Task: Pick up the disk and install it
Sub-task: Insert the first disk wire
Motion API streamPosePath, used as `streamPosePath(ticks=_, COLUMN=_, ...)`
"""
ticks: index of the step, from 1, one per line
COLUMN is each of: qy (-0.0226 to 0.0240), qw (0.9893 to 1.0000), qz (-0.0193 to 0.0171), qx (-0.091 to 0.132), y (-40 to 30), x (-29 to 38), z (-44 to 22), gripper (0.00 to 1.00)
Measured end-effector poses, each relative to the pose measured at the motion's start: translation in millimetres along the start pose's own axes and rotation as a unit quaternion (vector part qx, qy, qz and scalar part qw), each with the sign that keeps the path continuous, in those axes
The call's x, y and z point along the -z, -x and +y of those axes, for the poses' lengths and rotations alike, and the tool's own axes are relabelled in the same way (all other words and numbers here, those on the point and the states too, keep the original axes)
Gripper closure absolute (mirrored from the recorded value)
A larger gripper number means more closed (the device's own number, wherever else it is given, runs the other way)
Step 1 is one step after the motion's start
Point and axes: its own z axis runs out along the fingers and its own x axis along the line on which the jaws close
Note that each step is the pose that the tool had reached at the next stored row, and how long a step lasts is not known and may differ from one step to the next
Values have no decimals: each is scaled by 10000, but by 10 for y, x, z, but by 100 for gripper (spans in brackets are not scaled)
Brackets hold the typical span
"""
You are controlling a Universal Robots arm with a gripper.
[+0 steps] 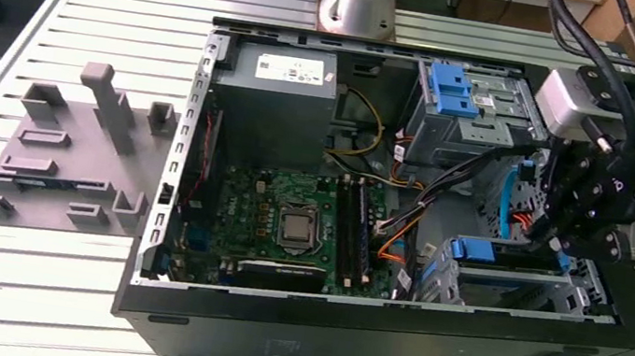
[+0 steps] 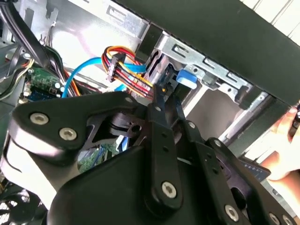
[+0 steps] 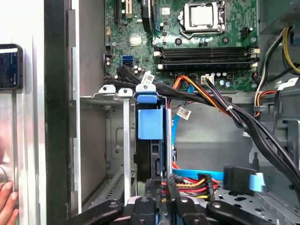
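The disk (image 3: 151, 140) stands on edge in the drive cage (image 3: 101, 98) at the front corner of the open case (image 1: 395, 336), its blue carrier tab (image 3: 150, 123) facing up out of the cage mouth. In the exterior view the same blue tab (image 1: 480, 251) shows at the top of the cage (image 1: 504, 282), directly under the claw (image 1: 573, 240).

In the first wrist view the claw (image 3: 161, 185) reaches down onto the disk's near end, its slim black fingers (image 3: 171, 183) close together near the drive's edge; it is nearly shut and is not holding the disk. In the second wrist view the fingertips (image 2: 159, 93) point at the blue tab (image 2: 185, 78) and the cage's metal rail (image 2: 206, 63).

A hand (image 3: 7, 201) rests outside the case wall, on the tabletop (image 1: 12, 283).

The disk is probably dense and rigid for its size, with smooth metal faces that could slip. The plastic carrier likely flexes, so the firm side edges near the tab look like the safer hold. The wires crowding the cage could snag.
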Motion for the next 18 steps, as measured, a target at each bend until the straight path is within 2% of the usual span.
streamPosePath(ticks=4, qy=2, qw=10000, qz=-18, qx=0, y=-4, x=74, z=1, gripper=76)
streamPosePath(ticks=7, qy=2, qw=10000, qz=-20, qx=0, y=-4, x=74, z=1, gripper=78)
streamPosePath(ticks=9, qy=2, qw=10000, qz=-20, qx=0, y=-4, x=75, z=1, gripper=89)
streamPosePath(ticks=18, qy=3, qw=10000, qz=-25, qx=0, y=-4, x=75, z=1, gripper=89)
